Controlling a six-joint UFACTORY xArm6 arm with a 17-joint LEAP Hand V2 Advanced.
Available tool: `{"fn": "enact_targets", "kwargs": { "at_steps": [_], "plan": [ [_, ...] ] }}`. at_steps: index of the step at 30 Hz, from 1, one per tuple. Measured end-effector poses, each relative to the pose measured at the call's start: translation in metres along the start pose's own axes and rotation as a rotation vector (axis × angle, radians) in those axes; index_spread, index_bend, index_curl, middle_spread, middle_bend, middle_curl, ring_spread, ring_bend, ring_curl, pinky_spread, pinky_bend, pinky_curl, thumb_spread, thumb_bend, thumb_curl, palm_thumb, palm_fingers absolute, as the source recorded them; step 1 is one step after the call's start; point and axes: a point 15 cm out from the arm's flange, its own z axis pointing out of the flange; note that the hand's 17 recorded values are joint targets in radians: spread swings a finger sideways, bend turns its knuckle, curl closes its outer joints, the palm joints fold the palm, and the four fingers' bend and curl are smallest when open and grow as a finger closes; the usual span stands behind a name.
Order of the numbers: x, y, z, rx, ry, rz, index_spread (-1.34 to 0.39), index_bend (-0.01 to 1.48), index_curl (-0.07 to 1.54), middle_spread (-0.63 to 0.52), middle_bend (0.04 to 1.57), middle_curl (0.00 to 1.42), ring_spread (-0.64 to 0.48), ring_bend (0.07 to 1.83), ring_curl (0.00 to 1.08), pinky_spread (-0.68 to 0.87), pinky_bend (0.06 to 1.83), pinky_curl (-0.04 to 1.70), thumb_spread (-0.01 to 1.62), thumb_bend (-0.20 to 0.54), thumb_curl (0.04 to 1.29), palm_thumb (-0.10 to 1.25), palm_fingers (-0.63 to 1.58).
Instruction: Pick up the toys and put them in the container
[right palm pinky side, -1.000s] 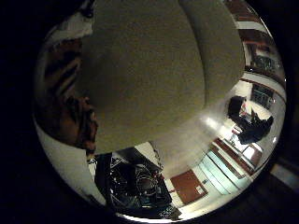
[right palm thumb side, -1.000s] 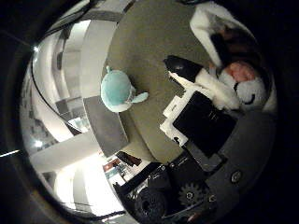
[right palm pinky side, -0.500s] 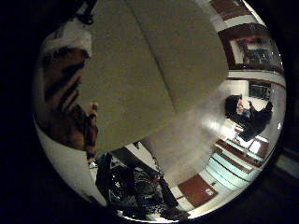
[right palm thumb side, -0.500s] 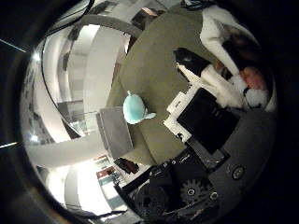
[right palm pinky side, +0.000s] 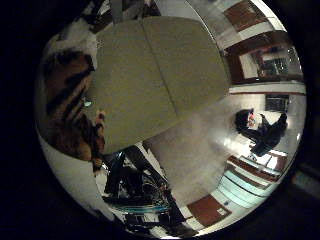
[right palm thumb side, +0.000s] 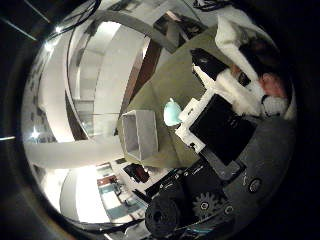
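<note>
No writing or label can be made out on anything in either palm view. The hand (right palm thumb side: 220, 125) has its white and black fingers (right palm thumb side: 202, 62) curled round a plush tiger toy (right palm pinky side: 67, 110), orange with black stripes and white patches, which is pressed close against the palm and fills one side of the little finger side view; its white fur and pinkish nose also show against the fingers in the thumb side view. The held toy is off the table (right palm pinky side: 155, 80), an olive-green top with a seam running across it, seen well apart from the palm. On that table a small teal plush toy (right palm thumb side: 171, 112) sits near one edge, and just beside it, at the table's corner, stands a pale grey open box, the container (right palm thumb side: 140, 135); the pictures do not show whether the two touch. The container's inside looks bare as far as it can be seen. Past the table edge lies a glossy light floor (right palm pinky side: 200, 150).
</note>
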Motion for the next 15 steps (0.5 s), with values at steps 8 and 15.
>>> {"fn": "enact_targets", "kwargs": {
  "at_steps": [8, 15],
  "plan": [
    [-0.136, 0.016, -0.047, 0.027, -0.002, -0.216, -0.33, 0.95, 1.12, -0.22, 1.20, 1.01, -0.32, 1.23, 1.02, -0.20, 1.46, 0.84, 1.03, -0.013, 0.62, 1.10, 1.03],
    [-0.252, 0.063, -0.034, -0.004, -0.031, -0.404, -0.33, 0.94, 1.12, -0.22, 1.19, 1.01, -0.32, 1.21, 1.03, -0.20, 1.44, 0.87, 1.05, -0.013, 0.61, 1.09, 1.04]
  ]
}}
